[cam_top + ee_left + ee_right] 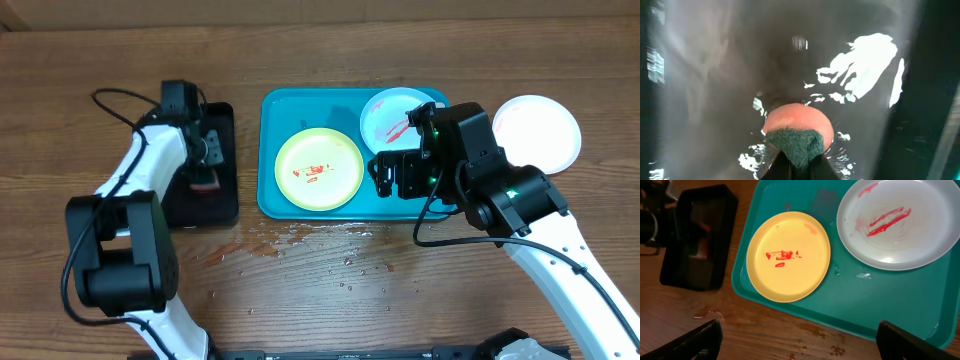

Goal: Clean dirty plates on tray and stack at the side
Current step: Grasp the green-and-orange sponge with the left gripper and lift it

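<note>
A yellow-green plate with red smears lies at the left of the turquoise tray. A pale plate with red streaks lies at the tray's back right. A clean white plate rests on the table to the right of the tray. My left gripper is down in the black tray, shut on an orange sponge with a green scouring face. My right gripper hangs open over the tray's front edge, holding nothing.
The black tray's floor is wet and reflective. Water drops and reddish spots lie on the wooden table in front of the turquoise tray. The right arm's body covers part of the tray's right side in the overhead view.
</note>
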